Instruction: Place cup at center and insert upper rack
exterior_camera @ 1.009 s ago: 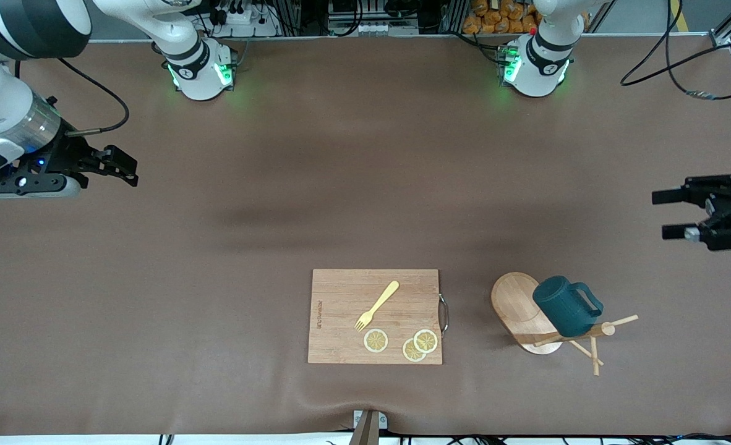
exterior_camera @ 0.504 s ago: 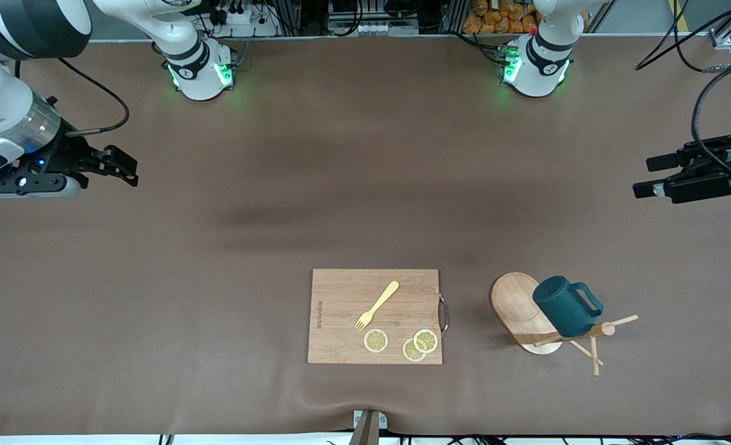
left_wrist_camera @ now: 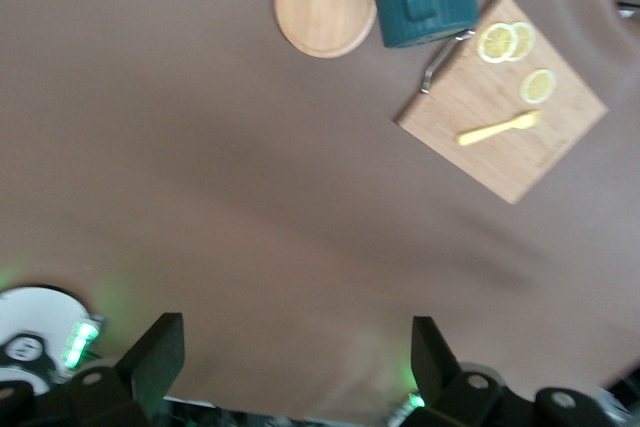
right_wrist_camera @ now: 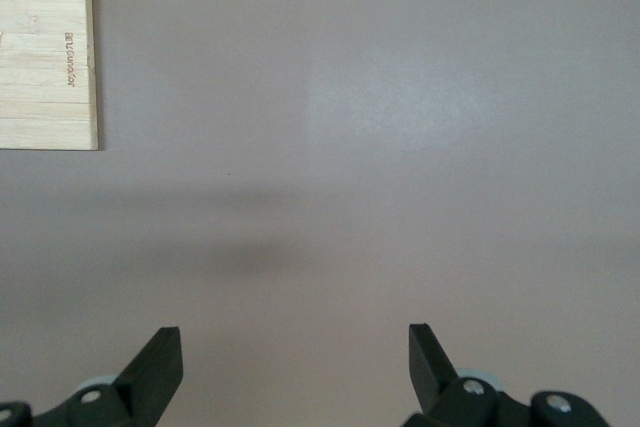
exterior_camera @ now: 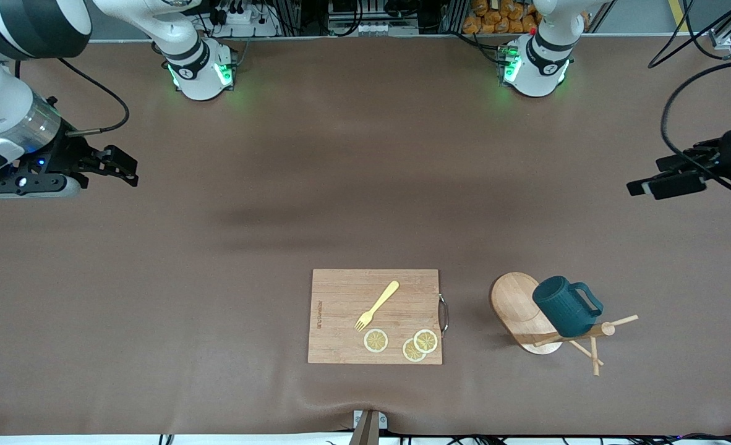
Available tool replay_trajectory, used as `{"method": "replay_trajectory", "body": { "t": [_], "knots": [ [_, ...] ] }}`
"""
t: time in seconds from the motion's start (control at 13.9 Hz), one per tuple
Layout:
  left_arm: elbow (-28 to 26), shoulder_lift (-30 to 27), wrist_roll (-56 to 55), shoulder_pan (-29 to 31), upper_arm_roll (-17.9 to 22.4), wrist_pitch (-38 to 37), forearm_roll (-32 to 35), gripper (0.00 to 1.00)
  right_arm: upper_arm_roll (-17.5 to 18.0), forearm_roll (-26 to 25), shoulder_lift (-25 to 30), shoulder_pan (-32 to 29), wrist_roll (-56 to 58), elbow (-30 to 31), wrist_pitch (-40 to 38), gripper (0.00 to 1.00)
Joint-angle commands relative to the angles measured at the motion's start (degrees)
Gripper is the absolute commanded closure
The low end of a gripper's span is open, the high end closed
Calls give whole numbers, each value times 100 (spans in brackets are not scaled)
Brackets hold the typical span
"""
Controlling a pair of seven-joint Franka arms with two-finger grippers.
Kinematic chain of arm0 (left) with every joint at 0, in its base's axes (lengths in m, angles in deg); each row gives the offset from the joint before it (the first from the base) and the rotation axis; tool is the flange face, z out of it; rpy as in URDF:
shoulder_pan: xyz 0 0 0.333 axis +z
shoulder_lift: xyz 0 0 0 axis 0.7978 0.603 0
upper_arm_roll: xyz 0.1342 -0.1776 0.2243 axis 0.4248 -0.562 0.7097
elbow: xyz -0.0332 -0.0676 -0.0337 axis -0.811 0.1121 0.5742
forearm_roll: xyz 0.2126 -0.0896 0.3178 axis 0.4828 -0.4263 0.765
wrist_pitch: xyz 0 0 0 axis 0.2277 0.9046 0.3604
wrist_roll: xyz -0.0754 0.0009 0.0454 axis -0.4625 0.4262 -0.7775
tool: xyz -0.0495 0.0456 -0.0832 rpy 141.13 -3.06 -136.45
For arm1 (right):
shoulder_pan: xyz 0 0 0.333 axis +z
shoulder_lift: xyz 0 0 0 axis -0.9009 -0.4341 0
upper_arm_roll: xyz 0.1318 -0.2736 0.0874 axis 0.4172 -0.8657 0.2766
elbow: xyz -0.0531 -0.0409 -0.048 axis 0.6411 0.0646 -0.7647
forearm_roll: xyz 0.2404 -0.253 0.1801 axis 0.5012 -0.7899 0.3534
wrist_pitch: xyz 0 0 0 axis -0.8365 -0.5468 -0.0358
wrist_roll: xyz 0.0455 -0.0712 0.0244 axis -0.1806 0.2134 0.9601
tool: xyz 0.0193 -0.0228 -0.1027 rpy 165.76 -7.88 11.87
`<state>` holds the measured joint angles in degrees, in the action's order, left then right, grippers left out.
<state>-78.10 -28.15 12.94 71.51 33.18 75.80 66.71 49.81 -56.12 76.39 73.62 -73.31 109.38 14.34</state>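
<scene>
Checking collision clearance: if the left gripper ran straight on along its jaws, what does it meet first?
Probably the table top: the left gripper, jaws open, points mostly down at bare table. The cup and rack sit off that line; height unclear.

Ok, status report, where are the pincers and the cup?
Left pincer open, over bare table at its arm's end. Right pincer open, waiting at its end. Teal cup hangs on the wooden rack, beside the cutting board. Nothing around it.

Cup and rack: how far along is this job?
Done: nothing that I can confirm. The cup hangs on the wooden rack toward the left arm's end, not at the middle of the table. In hand: nothing; the left end effector and right end effector hover open over the table's ends. Left: the cup must reach the centre; the rack's upper part I cannot judge.
</scene>
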Motion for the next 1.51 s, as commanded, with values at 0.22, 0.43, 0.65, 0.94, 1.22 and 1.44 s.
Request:
{"method": "replay_trajectory", "body": {
  "t": [0.22, 0.43, 0.65, 0.94, 1.22, 1.44],
  "knots": [
    [-248, -390, 995, 74, -434, -8, 1108, 0, -7, -12, 36, 14, -85, -46, -51, 0],
    [-248, -381, 1690, 83, -417, 1, 1503, 0, 19, -12, 141, 23, -76, -64, -393, 0],
    [-275, -451, 1938, -232, -189, -8, 1855, 0, 46, -12, 159, 102, -15, -90, -508, 0],
    [-834, -880, 2659, -1278, 1277, 280, 1795, 0, 37, -12, 133, 383, -23, -99, -447, 0],
    [-1926, -1549, 2659, -1604, 1674, 950, 1777, 0, 45, -12, 212, 594, -85, -108, -508, 0],
    [-2706, -2049, 2633, -1842, 1992, 1326, 1803, 0, 28, -12, 238, 577, -85, -108, -526, 0]
  ]
}}
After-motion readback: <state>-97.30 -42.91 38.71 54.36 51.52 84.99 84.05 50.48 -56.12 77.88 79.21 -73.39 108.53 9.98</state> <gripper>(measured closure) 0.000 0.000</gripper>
